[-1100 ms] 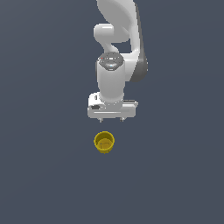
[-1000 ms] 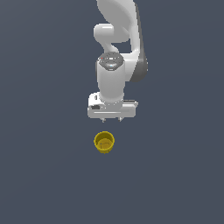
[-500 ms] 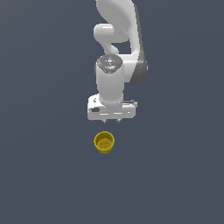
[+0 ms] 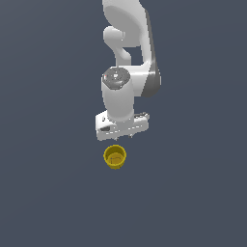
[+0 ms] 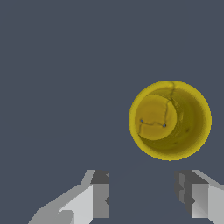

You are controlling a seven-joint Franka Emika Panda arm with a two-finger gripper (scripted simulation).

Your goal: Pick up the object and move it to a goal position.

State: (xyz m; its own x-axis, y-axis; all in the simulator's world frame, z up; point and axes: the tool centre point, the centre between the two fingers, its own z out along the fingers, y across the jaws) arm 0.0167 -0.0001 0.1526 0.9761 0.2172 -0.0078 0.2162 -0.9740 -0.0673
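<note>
Plain dark grey-blue bench [image 4: 53, 193], nothing but arm and cup on it. White Panda arm [image 4: 129, 53] points down, gripper [image 4: 120, 136] hovering just above the yellow cup [image 4: 115, 157]. Cup upright, open mouth up, not touched. Wrist view: fingers [image 5: 99, 194] spread apart, gap empty; cup [image 5: 170, 119] lies ahead of the fingertips, offset toward one finger, not between them.

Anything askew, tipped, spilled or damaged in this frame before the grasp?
Nothing stands out. The yellow cup stands upright with its opening up, hollow and empty; thin dark lines on its inner floor look like render texture rather than cracks. The gripper hovers above it, open, touching nothing.
</note>
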